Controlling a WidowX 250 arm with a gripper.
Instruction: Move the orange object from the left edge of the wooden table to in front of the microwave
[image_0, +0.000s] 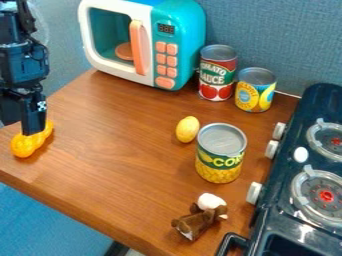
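Observation:
At the left edge of the view, the black gripper (32, 131) hangs low over the table, pointing down. Right at its lower end lies a glossy orange-yellow toy (24, 145), rounded at the front and narrower toward the back; its upper part is partly hidden by the gripper. Whether the two touch I cannot tell. A yellow lemon (188, 129) lies mid-table, just behind and left of an upright corn can (221, 154). Nearer the front edge is a small brown and white plush toy (199, 218) on its side.
A teal and white toy microwave (184, 45) stands at the back of the wooden table (120, 145). Beside it are a tomato sauce can (217, 73) and a yellow-and-blue can (254, 90). The dark toy stove (280, 187) lines the right side, with a small white oval piece (301, 154) on it.

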